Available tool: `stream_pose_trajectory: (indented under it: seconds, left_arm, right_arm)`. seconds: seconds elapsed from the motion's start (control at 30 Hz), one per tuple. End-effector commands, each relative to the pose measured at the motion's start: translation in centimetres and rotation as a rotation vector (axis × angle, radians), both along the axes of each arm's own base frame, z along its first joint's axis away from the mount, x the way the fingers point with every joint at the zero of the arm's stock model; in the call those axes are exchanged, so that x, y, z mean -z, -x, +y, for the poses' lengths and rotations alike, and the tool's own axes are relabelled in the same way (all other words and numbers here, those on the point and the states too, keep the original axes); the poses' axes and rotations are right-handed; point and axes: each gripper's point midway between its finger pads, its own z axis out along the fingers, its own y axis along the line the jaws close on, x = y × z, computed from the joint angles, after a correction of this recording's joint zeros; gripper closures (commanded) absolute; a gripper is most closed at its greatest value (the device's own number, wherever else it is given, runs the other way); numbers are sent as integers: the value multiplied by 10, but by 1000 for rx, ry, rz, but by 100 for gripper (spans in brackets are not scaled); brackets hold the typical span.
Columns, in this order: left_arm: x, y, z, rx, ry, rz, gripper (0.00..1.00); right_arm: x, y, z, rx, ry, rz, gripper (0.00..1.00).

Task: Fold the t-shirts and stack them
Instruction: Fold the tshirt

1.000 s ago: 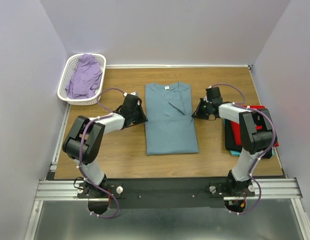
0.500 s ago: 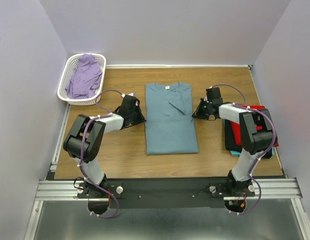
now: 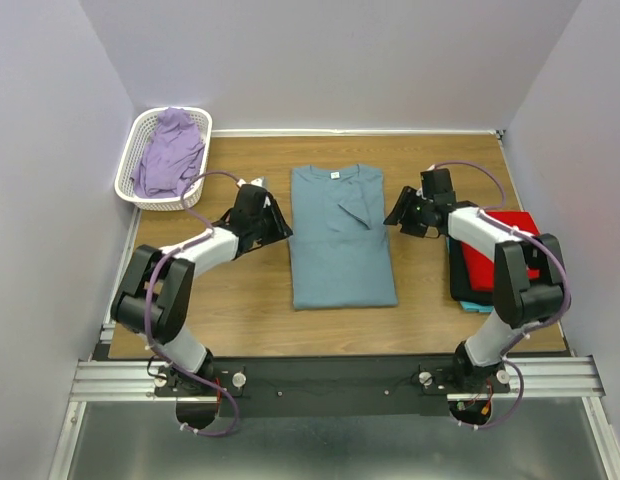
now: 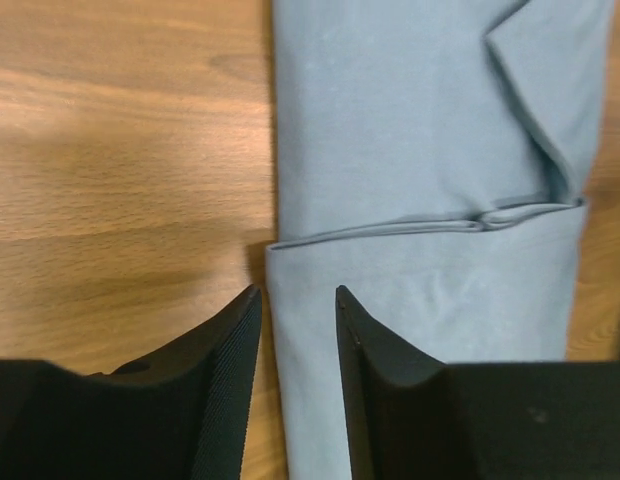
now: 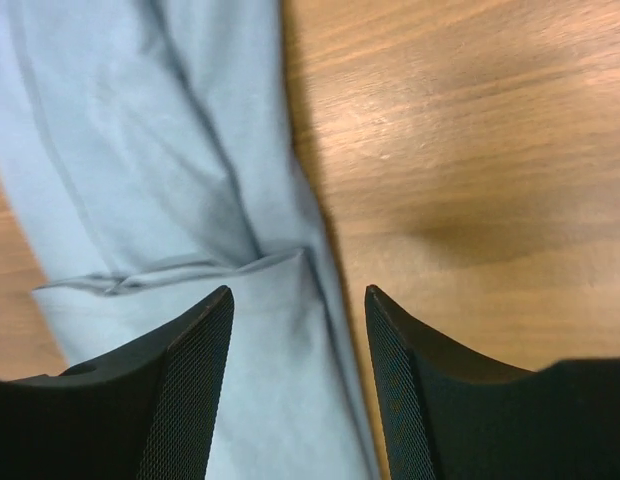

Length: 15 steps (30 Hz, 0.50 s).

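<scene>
1. Dusty blue-grey soft cloth t-shirt [image 3: 342,250]: lies flat at the middle of the table. Its sleeves are folded inward, so it forms a narrow rectangle, with the white neck label [image 3: 333,175] at the far end. A triangular flap of cloth lies on its right half.
2. Left gripper [image 3: 283,230]: low at the shirt's left edge. In the left wrist view its black ribbed fingers stand parted [image 4: 295,300] and hold nothing. The shirt's edge shows on the table through the gap.
3. Right gripper [image 3: 393,222]: low at the shirt's right edge, opposite the left one. In the right wrist view its fingers are spread wide [image 5: 298,292] and hold nothing. The shirt's edge and a sleeve fold lie beneath.
4. Folded red t-shirt [image 3: 477,262]: on top of a stack at the table's right side, well apart from the blue-grey shirt. A dark layer lies under it. An edge of the turquoise t-shirt [image 3: 473,305] shows at the near side. The right forearm crosses above the stack.
5. White plastic lattice basket [image 3: 127,172]: at the far left corner, holding a crumpled lilac cloth [image 3: 170,150].
6. Wooden table [image 3: 240,300]: brown grain, bounded by pale grey-lilac walls [image 3: 340,60] on three sides. A metal rail [image 3: 340,378] at the near edge carries both arm bases.
</scene>
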Motion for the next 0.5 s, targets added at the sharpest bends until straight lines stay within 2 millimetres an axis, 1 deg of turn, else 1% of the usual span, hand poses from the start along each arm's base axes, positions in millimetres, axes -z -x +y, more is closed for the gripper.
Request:
stream_pose_trajectory:
  seconds: [0.0, 0.03, 0.07, 0.1, 0.17, 0.2, 0.23, 0.27, 0.3, 0.37, 0.4, 0.43, 0.47]
  left_arm:
    - [-21, 15, 7, 33, -6, -34, 55]
    - [-17, 29, 7, 53, 7, -16, 55]
    - [-15, 36, 7, 60, 11, -4, 55]
    - [-9, 51, 9, 72, 15, 18, 55]
    - [-2, 67, 9, 82, 17, 44, 55]
    - [2, 76, 9, 78, 18, 65, 55]
    - [6, 91, 7, 93, 13, 79, 55]
    - [9, 98, 6, 96, 7, 90, 55]
    - [14, 112, 4, 102, -4, 117, 55]
    - [18, 125, 3, 108, -8, 143, 55]
    - [20, 133, 1, 111, 0, 157, 55]
    - [22, 139, 0, 117, 4, 168, 55]
    - [23, 146, -5, 140, 6, 175, 55]
  right_arm:
    - [-25, 22, -9, 20, -2, -9, 37]
    - [-33, 31, -5, 4, -32, -21, 37]
    - [-30, 41, -4, -1, -42, -4, 37]
    - [-14, 62, -6, -1, -46, 46, 37]
    - [-10, 82, -4, -17, -65, 68, 38]
    - [-13, 93, -4, -23, -70, 68, 38]
    - [-2, 109, -4, -25, -71, 106, 38]
    - [0, 118, -3, -27, -76, 120, 38]
    - [2, 133, 1, -37, -90, 143, 38]
    - [4, 147, 5, -45, -97, 166, 39]
    - [6, 160, 9, -52, -101, 184, 39]
    - [4, 162, 12, -55, -105, 180, 39]
    - [10, 172, 15, -68, -99, 204, 39]
